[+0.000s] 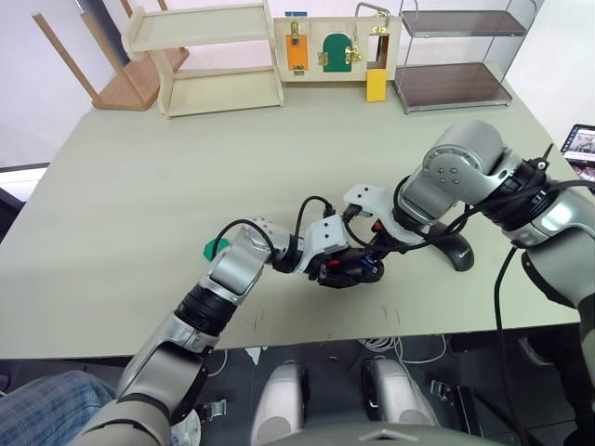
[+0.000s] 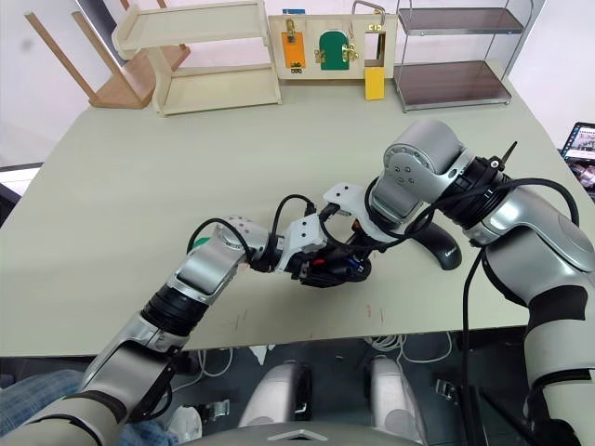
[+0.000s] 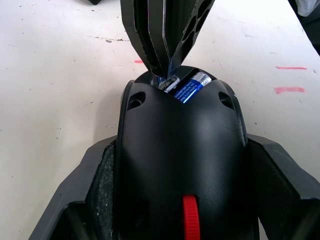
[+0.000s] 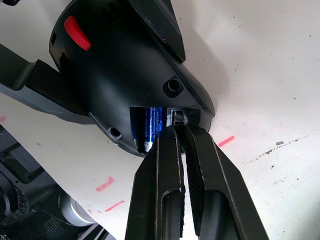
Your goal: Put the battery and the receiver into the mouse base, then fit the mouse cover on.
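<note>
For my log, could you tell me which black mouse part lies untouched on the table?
The mouse cover, plain black beside the right arm; the mouse base with its red wheel is held.

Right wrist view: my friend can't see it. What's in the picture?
The right hand, fingers pinched together, pokes into a small slot in the black mouse base, next to the blue battery already sitting inside. The left hand's fingers hold the base over the table.

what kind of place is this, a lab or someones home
Most likely a robot test lab, not a home. On the big plain table stand a practice board of latches and locks and bare shelf racks, while the grippers work on a mouse base marked out by red floor-style marks.
</note>
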Controlling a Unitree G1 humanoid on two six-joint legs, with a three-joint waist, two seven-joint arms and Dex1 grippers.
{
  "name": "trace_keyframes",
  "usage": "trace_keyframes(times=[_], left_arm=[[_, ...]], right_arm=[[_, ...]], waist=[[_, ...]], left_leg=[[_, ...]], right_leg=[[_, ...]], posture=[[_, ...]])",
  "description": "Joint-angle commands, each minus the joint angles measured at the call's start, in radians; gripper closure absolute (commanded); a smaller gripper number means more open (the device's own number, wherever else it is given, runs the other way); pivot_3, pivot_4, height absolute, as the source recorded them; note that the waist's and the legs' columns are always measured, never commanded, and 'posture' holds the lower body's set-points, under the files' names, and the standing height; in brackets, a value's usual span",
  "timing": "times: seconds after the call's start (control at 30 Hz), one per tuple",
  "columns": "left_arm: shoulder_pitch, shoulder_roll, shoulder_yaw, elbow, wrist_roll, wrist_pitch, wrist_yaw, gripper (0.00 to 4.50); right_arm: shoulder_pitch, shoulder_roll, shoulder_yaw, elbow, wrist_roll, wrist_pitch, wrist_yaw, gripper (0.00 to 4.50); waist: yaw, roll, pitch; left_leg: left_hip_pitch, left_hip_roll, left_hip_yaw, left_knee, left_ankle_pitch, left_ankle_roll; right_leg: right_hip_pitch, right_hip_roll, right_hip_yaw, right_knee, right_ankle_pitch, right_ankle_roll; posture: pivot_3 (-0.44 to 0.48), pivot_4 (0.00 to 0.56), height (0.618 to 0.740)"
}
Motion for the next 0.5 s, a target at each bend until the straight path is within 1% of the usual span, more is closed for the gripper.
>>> trace_keyframes(times=[0.03,0.5], left_arm=[[0.015,-0.003,-0.035,-0.002,0.008,0.016,-0.006,1.47],[0.017,-0.005,-0.037,-0.002,0.007,0.013,-0.009,1.47]], right_arm=[[0.016,0.016,-0.029,-0.025,0.034,0.005,0.000,4.50],[0.024,0.024,-0.047,-0.024,0.069,0.005,-0.034,4.50]], waist=[[0.000,0.000,0.000],[0.000,0.000,0.000]], left_leg=[[0.000,0.000,0.000,0.000,0.000,0.000],[0.000,0.000,0.000,0.000,0.000,0.000]], right_leg=[[0.000,0.000,0.000,0.000,0.000,0.000],[0.000,0.000,0.000,0.000,0.000,0.000]], posture=[[0.000,0.150,0.740],[0.000,0.150,0.740]])
